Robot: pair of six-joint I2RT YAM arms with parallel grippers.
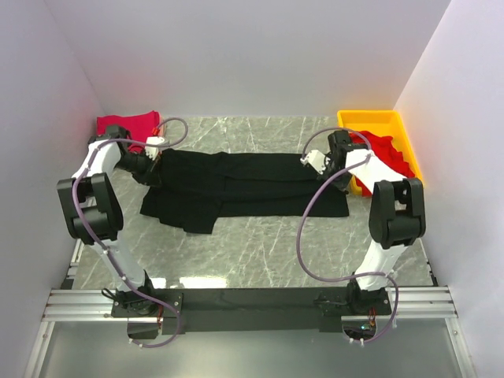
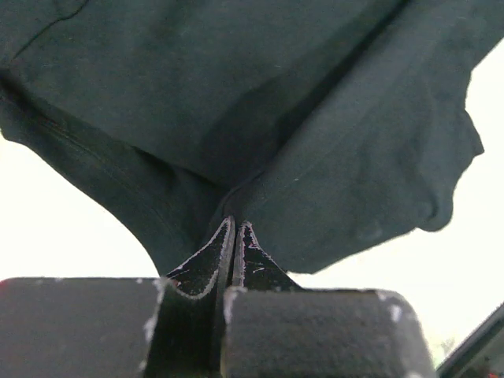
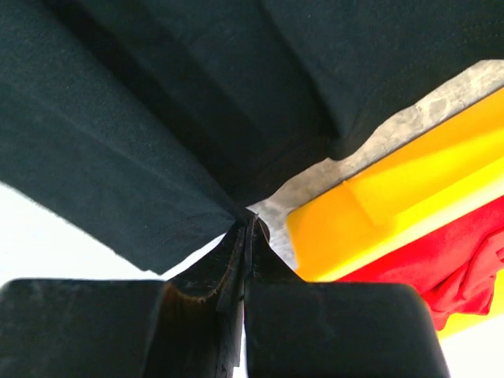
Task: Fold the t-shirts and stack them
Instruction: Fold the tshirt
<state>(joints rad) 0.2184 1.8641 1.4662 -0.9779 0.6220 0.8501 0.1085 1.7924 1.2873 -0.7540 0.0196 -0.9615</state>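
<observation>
Pinching the black shirt (image 1: 244, 181) at both ends. The left tool (image 2: 235, 240) is fully closed on bunched cloth at the shirt's left end. The right tool (image 3: 249, 228) is fully closed on an edge at the right end, just beside the tray (image 1: 370, 120). The shirt lies lengthwise across the middle of the bench (image 1: 260, 252), looks partly folded, and has a flap hanging nearer on the left. A red shirt (image 1: 126, 126) sits in the far left corner, and a second red shirt (image 1: 390, 150) is in the tray. The step looks like a fold of the black one. To do it well, raise both ends level, move them together, hold the cloth taut, lay edge on edge, and release only once it is flat. Risks: the thin pinch slipping, or the right tool catching the tray rim.
</observation>
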